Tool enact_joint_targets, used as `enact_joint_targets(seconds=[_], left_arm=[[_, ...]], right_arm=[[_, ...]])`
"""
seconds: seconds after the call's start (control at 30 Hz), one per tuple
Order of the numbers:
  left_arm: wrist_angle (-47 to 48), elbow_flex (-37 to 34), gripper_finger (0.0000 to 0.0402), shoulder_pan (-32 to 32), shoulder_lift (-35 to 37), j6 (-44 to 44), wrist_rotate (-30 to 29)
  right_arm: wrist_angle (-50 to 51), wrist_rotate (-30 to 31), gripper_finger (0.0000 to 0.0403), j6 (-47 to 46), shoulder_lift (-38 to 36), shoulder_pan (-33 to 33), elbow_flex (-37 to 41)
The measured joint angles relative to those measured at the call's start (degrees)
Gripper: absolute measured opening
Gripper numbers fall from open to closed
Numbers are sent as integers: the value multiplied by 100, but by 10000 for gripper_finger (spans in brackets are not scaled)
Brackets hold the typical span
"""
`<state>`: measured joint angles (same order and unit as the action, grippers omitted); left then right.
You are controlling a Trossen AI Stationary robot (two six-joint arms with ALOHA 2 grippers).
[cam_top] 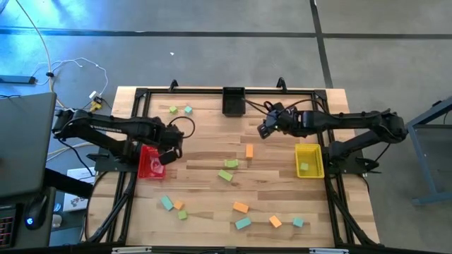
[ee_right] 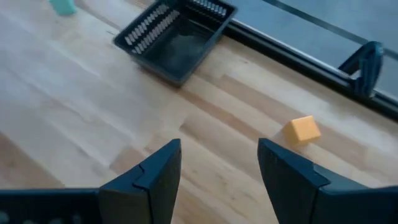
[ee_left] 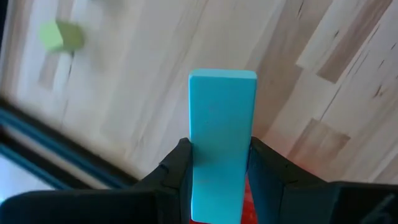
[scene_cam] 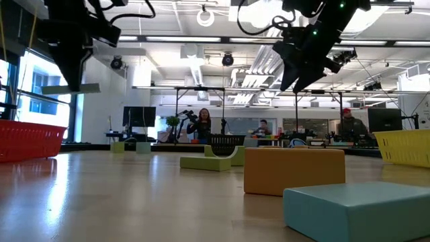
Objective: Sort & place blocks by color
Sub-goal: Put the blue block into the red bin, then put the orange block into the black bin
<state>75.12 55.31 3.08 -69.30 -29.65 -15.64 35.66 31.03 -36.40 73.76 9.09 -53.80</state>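
The left gripper's (ee_left: 221, 180) jaws clamp a teal block (ee_left: 221, 137) above the red bin (cam_top: 150, 164). The right gripper (ee_right: 219, 168) hangs with jaws apart, empty, over the tabletop (cam_top: 212, 134) near the black bin (ee_right: 177, 34).

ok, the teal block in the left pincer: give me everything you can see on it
The teal block is a plain, smooth, matte cuboid, longer than wide, with no marks. It is clamped between the two dark fingers of the left pincer, gripped on its long sides, its free end sticking out past the fingertips. It hangs off the table, by the red bin. Only the fingers touch it.
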Motion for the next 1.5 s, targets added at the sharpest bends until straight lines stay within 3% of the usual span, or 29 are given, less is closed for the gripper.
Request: enact_joint_targets(seconds=[0.3, 0.53, 0.9, 1.5], left_arm=[[655, -144, 91, -655, 0, -1505, 390], [487, -674, 98, -1009, 0, -1921, 1008], [289, -1124, 113, -932, 0, -2688, 1081], [89, -1139, 163, -870, -2, -3528, 1033]], right_arm=[[57, 1, 199, 543, 0, 701, 0], [57, 2, 199, 690, 0, 1164, 0], [259, -209, 199, 688, 0, 1344, 0], [606, -236, 199, 641, 0, 1341, 0]])
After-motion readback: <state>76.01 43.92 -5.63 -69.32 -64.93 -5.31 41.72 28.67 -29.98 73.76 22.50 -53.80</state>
